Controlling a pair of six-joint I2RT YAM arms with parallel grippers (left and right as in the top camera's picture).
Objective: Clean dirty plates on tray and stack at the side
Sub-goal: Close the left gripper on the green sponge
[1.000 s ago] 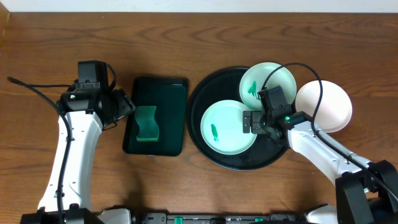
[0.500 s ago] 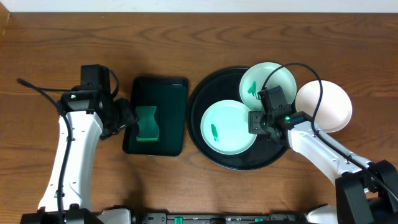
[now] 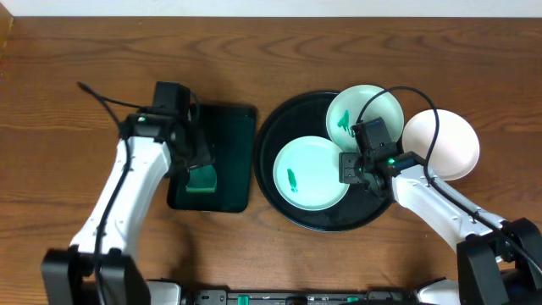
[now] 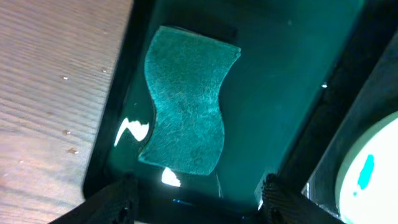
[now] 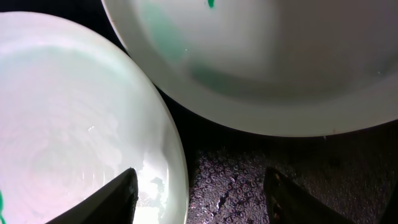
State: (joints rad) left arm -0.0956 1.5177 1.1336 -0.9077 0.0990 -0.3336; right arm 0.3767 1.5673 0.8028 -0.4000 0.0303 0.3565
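Note:
On the round black tray (image 3: 265,146) lie two dirty plates, each with a green smear: a front one (image 3: 309,174) and a back one (image 3: 362,114). A third, plain white plate (image 3: 442,144) rests at the tray's right edge. My right gripper (image 3: 345,165) is open and straddles the front plate's right rim (image 5: 177,168); one finger is over the plate, the other over the tray floor (image 5: 242,180). The back plate (image 5: 280,68) lies just beyond. My left gripper (image 4: 196,200) is open, well above a green sponge (image 4: 186,106).
The sponge (image 3: 201,180) lies in a rectangular dark green tray (image 3: 230,127) left of the black tray, partly under my left gripper (image 3: 196,165). Bare wooden table (image 3: 68,68) surrounds both trays. The right arm's cable loops over the back plate.
My left arm has swung right from beside the green tray to above the sponge, its jaws narrowing a little. My right gripper's jaws have narrowed around the front plate's rim.

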